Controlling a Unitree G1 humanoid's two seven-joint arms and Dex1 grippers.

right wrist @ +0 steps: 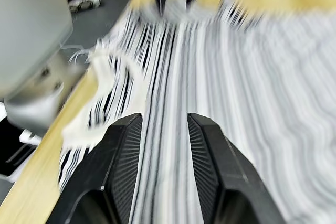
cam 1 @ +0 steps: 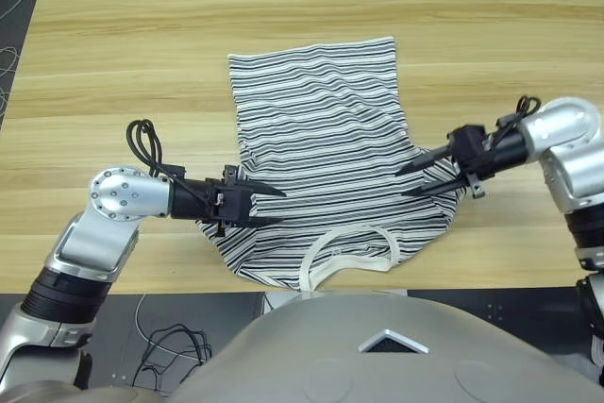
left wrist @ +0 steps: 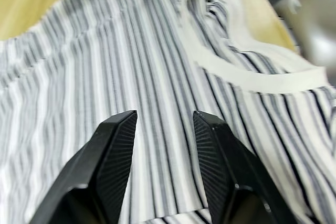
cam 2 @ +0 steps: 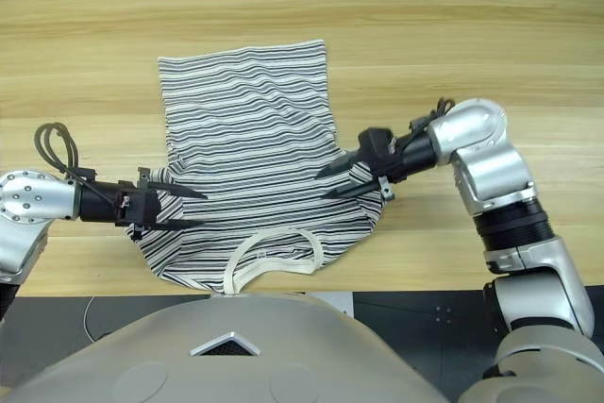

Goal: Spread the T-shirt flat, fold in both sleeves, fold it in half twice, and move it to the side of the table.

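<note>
Okay, T-shirt (cam 1: 326, 129): black-and-white striped, lying on the wooden table (cam 1: 142, 44) at the middle of its near edge, not in any claw.
Shirt layout: white collar (cam 1: 349, 250) sits right at the near edge; the straight hem (cam 1: 311, 52) points toward the far edge and stops around the table's middle.
Shirt shape: narrower at the hem end, wider and bunched at the collar end, with wrinkles along both side edges; the collar band is curled up, not flat.
Left gripper (cam 1: 280, 207): over the shirt's left near part, just inside its left edge, pointing across toward the right edge of the table.
Left claw state: part open, nothing between the ribbed fingers (left wrist: 118, 156); the left wrist view has striped cloth directly under the gap and the collar beyond it.
Left contact: cannot tell whether the tips touch the cloth.
Right gripper (cam 1: 401, 184): at the shirt's right side edge, near the collar end, pointing toward the left edge of the table, facing the left gripper.
Right claw state: also part open and holding nothing; the fingers (right wrist: 126, 150) frame stripes only.
Right contact: lower tip looks close to the cloth, cannot tell if touching.
Between grippers: the shirt's chest area, right by the tips of both.
Extra: black cable loop (cam 1: 143, 143) on the left arm, above bare wood beside the shirt.
</note>
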